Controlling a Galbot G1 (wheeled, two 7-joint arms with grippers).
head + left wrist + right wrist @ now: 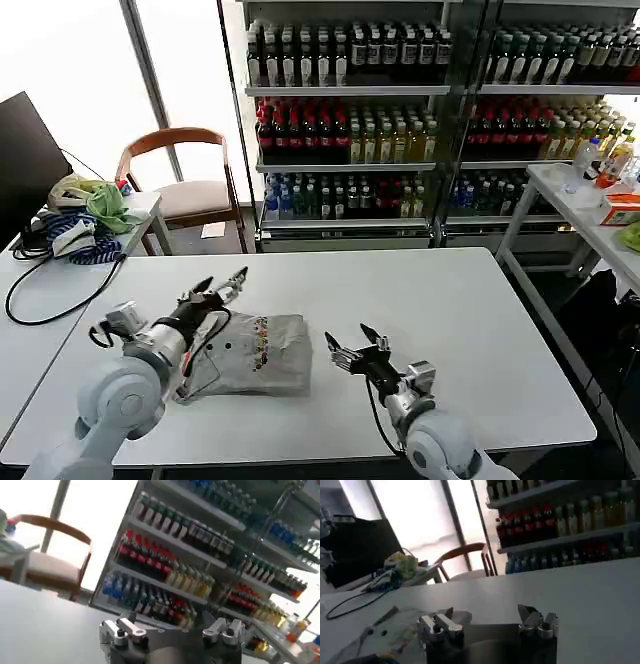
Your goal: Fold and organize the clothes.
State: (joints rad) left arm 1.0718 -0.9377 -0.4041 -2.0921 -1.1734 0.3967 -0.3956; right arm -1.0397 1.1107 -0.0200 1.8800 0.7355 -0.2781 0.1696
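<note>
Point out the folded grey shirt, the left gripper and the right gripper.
folded grey shirt [262, 362], head view, on the cloth just right of its chest print.
left gripper [222, 287], head view, midway between its open fingertips.
right gripper [352, 343], head view, midway between its open fingertips.

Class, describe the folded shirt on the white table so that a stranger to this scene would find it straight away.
Start at the big white table in front of the drinks shelves. On its near left part, between the left end effector and the right end effector, lies the folded shirt. It is the one light grey cloth there, marked by a small multicoloured print.
</note>
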